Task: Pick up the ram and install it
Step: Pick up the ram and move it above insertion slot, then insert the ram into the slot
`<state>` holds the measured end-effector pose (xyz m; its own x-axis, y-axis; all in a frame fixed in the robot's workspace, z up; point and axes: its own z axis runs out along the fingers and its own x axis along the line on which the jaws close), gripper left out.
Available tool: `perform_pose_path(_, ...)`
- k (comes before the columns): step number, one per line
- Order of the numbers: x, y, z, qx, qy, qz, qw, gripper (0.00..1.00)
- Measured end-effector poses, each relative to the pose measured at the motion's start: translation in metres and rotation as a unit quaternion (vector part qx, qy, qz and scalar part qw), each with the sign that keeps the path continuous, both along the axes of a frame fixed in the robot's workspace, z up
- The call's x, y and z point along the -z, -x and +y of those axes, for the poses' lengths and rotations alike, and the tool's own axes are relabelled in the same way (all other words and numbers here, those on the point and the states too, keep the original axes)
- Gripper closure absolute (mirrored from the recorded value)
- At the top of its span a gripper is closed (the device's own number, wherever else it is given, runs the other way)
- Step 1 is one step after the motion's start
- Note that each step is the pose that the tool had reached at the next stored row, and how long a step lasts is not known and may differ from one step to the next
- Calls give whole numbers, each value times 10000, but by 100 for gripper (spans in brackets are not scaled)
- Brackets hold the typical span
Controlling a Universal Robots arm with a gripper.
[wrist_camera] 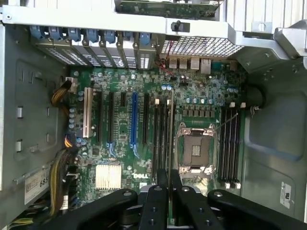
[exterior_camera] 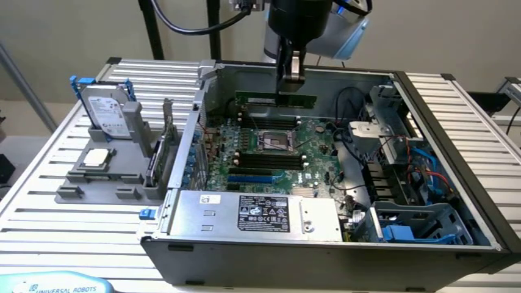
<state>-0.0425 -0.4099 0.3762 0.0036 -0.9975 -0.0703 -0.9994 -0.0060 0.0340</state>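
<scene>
My gripper (exterior_camera: 291,88) is shut on the ram (exterior_camera: 274,99), a long thin green stick hanging level inside the open computer case, above the far part of the motherboard (exterior_camera: 313,137). In the wrist view the ram (wrist_camera: 171,139) appears edge-on as a thin strip between the black fingertips of my gripper (wrist_camera: 169,176). It hangs over the bank of black memory slots (wrist_camera: 160,132) beside the CPU socket (wrist_camera: 195,149), apart from them. A second bank of slots (wrist_camera: 230,143) lies on the socket's other side.
The case wall (exterior_camera: 456,134) rings the board, with the power supply (exterior_camera: 252,213) at the front and cables (exterior_camera: 407,165) and a drive cage at the exterior view's right. Outside on the exterior view's left, a grey stand (exterior_camera: 69,192) holds a hard drive (exterior_camera: 110,110) and an expansion card (exterior_camera: 167,146).
</scene>
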Motion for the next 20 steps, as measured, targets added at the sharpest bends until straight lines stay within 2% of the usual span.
perform_pose_path(3,18,-4,21,40,0,0,10000,86)
perform_pose_path(20,19,-4,21,40,0,0,10000,86)
